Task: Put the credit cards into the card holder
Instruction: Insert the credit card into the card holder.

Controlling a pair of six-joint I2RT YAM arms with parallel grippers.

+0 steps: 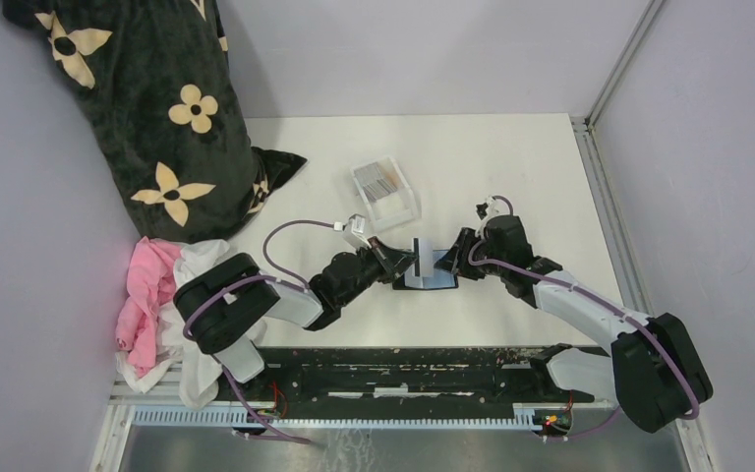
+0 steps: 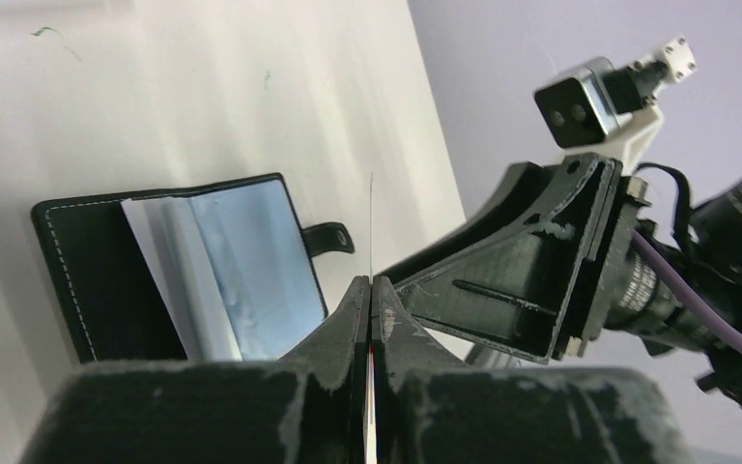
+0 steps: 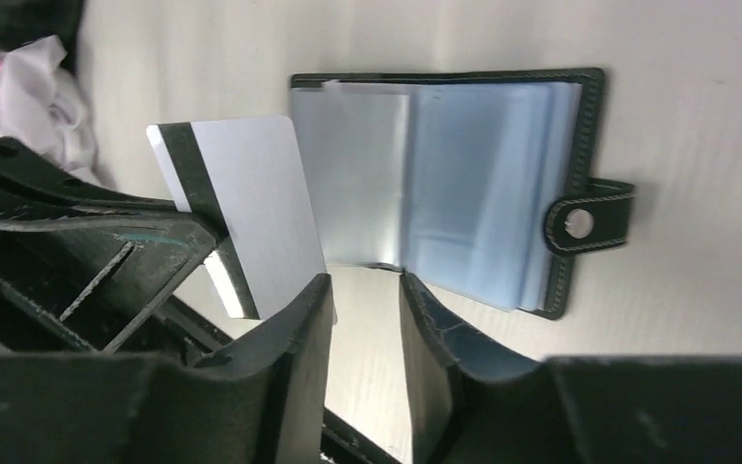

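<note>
The black card holder (image 1: pixel 436 273) lies open on the white table, its bluish-grey sleeves up and its snap tab (image 3: pixel 585 224) to one side. It also shows in the left wrist view (image 2: pixel 97 280) and the right wrist view (image 3: pixel 444 184). My left gripper (image 1: pixel 410 264) is shut on one silver credit card (image 3: pixel 246 208) with a black stripe, held on edge above the holder; the left wrist view shows the card edge-on (image 2: pixel 371 222). My right gripper (image 3: pixel 365 290) is open and empty, low at the holder's right side (image 1: pixel 462 258). More credit cards (image 1: pixel 377 179) lie in the clear tray.
The clear plastic tray (image 1: pixel 398 206) sits behind the holder. A dark flowered blanket (image 1: pixel 157 98) fills the back left. Pink and white cloths (image 1: pixel 162 305) lie at the left by my left arm's base. Grey walls close in on both sides.
</note>
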